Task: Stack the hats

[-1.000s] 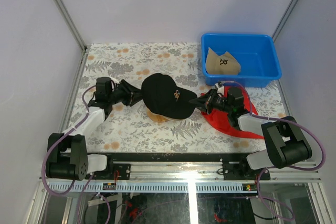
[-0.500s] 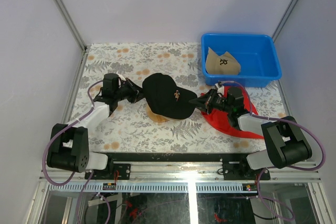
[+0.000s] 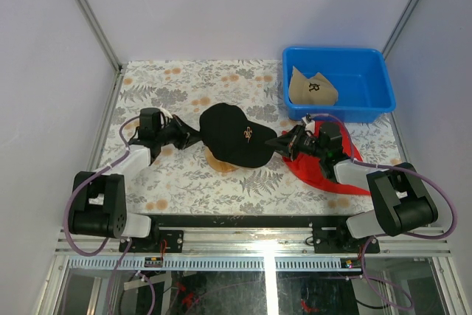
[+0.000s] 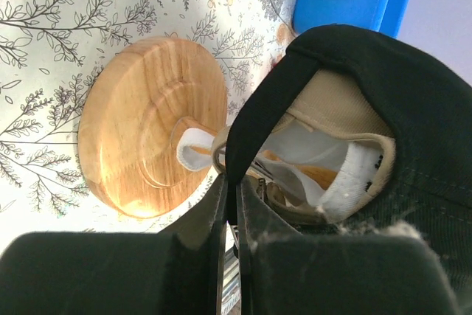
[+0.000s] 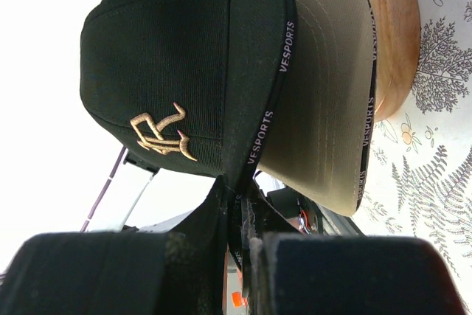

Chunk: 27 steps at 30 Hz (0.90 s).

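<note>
My left fingers (image 4: pixel 221 206) are pressed together on the rear rim of the black cap (image 4: pixel 383 108), with the fabric edge nipped between them. Just past their tips, off to one side, the wooden stand (image 4: pixel 144 127) sits on the flowered surface (image 4: pixel 44 42). Inside the cap's hollow, right by my tips, tan and white fabric show (the cap's own lining, as far as I can tell). My right fingers (image 5: pixel 219 206) pinch the opposite end, closed on the brim's edge, with the gold logo just past them. A red cloth (image 3: pixel 328 176) lies under my right wrist. Well beyond the right fingers, a tan cap (image 3: pixel 312 88) sits in the blue bin (image 3: pixel 372 105).
</note>
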{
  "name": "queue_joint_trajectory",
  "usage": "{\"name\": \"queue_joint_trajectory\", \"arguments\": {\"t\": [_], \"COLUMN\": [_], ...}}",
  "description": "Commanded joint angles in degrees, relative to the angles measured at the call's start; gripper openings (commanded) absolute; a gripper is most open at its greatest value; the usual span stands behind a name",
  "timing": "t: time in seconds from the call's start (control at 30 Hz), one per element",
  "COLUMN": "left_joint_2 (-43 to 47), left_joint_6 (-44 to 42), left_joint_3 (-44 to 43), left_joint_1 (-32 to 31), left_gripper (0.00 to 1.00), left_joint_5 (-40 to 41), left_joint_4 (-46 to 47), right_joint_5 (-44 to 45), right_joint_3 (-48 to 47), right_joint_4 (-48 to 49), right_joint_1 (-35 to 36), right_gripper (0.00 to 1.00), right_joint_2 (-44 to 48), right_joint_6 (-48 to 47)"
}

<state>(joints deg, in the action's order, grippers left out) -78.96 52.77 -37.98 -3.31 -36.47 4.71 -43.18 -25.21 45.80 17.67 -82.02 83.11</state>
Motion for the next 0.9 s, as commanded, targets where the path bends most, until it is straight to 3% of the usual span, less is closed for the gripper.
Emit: {"name": "queue_joint_trajectory", "arguments": {"t": [0.0, 0.17, 0.53, 0.67, 0.8, 0.87], "left_joint_2": [-4.3, -7.8, -9.7, -8.9, -7.2, -6.2], "left_joint_6": [-6.0, -7.5, -9.0, -8.8, -9.6, -9.9], "left_joint_3": [3.9, 5.2, 4.5, 3.4, 1.3, 0.4], "left_joint_1": [0.7, 0.7, 0.7, 0.6, 0.7, 0.6], "left_gripper": [0.00, 0.00, 0.00, 0.00, 0.00, 0.00], "left_joint_5": [3.3, 3.7, 3.4, 2.2, 1.2, 0.8], "left_joint_4": [-3.3, -2.2, -4.0, -4.6, -7.7, -9.0], "right_joint_5": [-2.6, -2.5, -0.5, 1.2, 3.2, 4.0], "right_joint_3": [1.3, 1.9, 0.3, -0.5, -2.4, -4.1], "right_joint_4": [-7.0, -8.0, -20.5, -24.3, -28.3, -31.2], "right_joint_1": [0.5, 0.4, -3.1, -3.1, -3.1, -3.1], "right_gripper": [0.00, 0.00, 0.00, 0.15, 0.40, 0.42], "right_joint_2": [-1.5, -1.6, -2.1, -1.9, 0.4, 1.4], "right_joint_6": [-3.7, -4.2, -12.6, -16.1, -18.2, -20.0]}}
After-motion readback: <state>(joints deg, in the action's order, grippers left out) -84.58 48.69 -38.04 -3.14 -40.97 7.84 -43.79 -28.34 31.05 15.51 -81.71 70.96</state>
